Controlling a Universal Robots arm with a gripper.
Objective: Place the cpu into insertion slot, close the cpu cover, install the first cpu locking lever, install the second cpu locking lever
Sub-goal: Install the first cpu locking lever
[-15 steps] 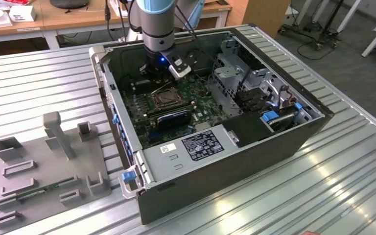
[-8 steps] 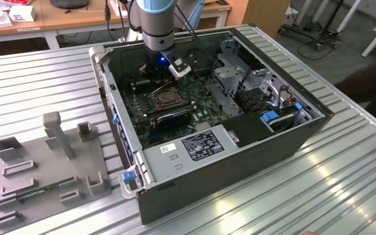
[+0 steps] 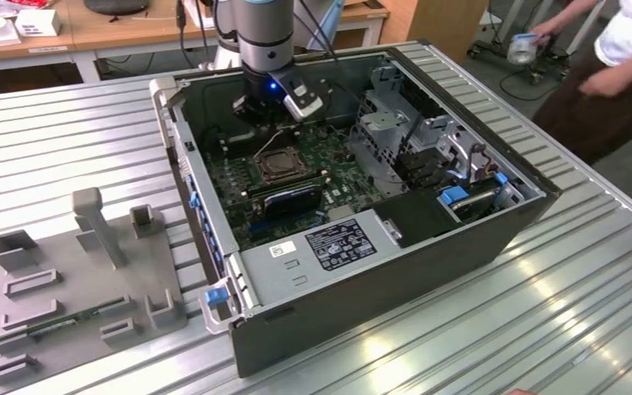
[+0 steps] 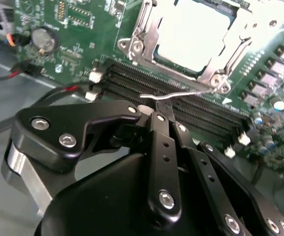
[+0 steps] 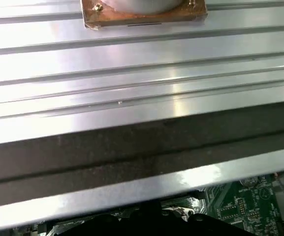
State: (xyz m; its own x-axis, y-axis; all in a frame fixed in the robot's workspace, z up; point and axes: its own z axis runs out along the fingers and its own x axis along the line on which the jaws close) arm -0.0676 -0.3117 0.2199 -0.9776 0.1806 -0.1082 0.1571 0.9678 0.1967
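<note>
Ribbed metal bench point(image 3: 579, 313) carries the open case point(image 3: 404, 280); pincer point(image 4: 154, 112), pressed together, meets a locking lever point(image 4: 186, 95) beside the cpu point(image 4: 193, 32).

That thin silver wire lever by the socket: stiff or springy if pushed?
Thin bent silver wire lever: probably springy, flexing before it moves, being long and slender. Its smooth round metal could slip off the black hand.

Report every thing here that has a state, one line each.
cpu: seated in the insertion slot, metal top up.
cpu cover: down flat around the cpu.
locking lever: angled up off the board, free end at the hand; unlatched.
hand: fingers shut together.
computer case: on its side, open.
</note>
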